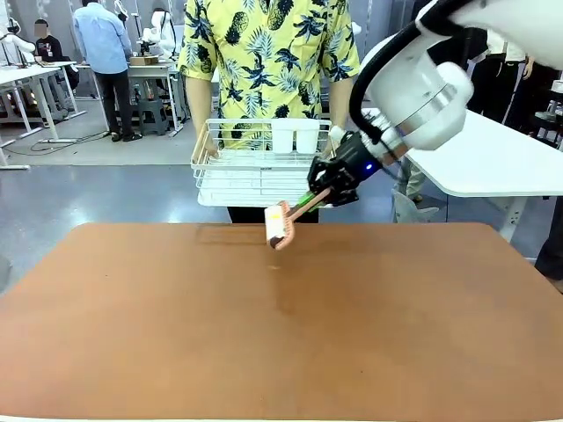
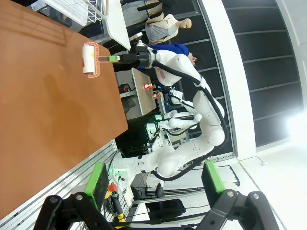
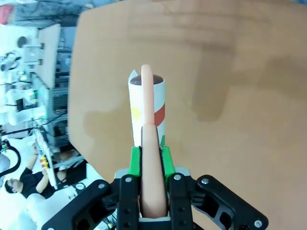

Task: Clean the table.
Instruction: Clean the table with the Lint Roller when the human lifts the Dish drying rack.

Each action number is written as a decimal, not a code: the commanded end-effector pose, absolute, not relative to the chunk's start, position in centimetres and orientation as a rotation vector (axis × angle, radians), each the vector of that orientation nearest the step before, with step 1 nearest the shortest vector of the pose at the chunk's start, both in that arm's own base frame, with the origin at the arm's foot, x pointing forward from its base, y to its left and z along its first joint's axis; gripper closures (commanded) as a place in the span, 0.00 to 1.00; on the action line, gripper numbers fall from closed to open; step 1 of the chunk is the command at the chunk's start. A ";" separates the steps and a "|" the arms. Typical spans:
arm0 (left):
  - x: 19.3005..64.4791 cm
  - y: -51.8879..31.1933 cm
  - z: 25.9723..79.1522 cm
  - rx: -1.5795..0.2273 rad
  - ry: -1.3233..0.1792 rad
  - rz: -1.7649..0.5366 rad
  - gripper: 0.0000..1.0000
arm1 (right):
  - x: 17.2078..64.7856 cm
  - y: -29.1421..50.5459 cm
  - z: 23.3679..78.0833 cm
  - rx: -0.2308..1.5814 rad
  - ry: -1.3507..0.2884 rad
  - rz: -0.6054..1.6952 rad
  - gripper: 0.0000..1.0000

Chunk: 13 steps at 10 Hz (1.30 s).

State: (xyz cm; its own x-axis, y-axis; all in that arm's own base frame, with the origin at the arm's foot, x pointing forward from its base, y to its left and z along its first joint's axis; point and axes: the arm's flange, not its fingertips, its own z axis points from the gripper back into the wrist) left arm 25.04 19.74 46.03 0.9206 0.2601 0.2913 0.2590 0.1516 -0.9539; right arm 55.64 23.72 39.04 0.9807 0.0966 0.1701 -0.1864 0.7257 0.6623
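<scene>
Right gripper (image 1: 324,195): jaws shut hard on the pink handle of a lint roller (image 1: 279,226), whose head sits near the middle of the far edge of the table (image 1: 264,352), contact with the top uncertain. The stroke likely goes best with the head pressed flat and drawn in straight, overlapping passes toward the near edge. Left gripper (image 2: 156,178): jaws wide apart, empty, beyond the table's edge; table top wide, smooth, matte reddish-brown, pale front edge, faint darker patches mid-top.

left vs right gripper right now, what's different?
The left gripper is open, with nothing between its pads; the right gripper is shut on the lint roller's pink handle. The right gripper reaches over the far part of the table; the left gripper sits off the table's side. Both have black fingers and green pads.
</scene>
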 end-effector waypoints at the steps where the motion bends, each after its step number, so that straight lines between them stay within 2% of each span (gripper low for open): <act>1: 24.8 19.9 46.2 -1.450 -0.448 -0.011 0.00 | 53.7 20.9 43.7 0.580 -0.109 0.132 0.79; 2: 24.8 19.9 46.2 -1.450 -0.448 -0.011 0.00 | 52.7 19.3 45.6 0.500 -0.041 0.168 0.79; 4: 24.8 19.9 46.2 -1.450 -0.448 -0.011 0.00 | 51.5 15.7 48.1 0.394 -0.084 0.170 0.79; 6: 24.8 19.9 46.2 -1.450 -0.448 -0.011 0.00 | 51.1 12.1 47.7 0.238 -0.046 0.186 0.79; 7: 24.8 19.9 46.2 -1.450 -0.448 -0.011 0.00 | 51.1 10.2 48.2 0.152 -0.103 0.120 0.79; 11: 24.8 19.9 46.2 -1.450 -0.448 -0.011 0.00 | 49.1 4.2 48.0 0.106 -0.151 0.009 0.79; 13: 24.8 19.9 46.2 -1.450 -0.448 -0.011 0.00 | 50.4 4.1 48.5 0.119 -0.129 0.053 0.79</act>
State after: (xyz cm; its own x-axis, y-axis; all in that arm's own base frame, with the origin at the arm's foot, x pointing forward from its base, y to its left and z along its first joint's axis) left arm 25.02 19.75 46.03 0.9206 0.2603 0.2912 0.2590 0.1515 -0.9539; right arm 49.82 3.32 48.07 0.9903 0.0297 0.1355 -0.0458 0.9920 0.1174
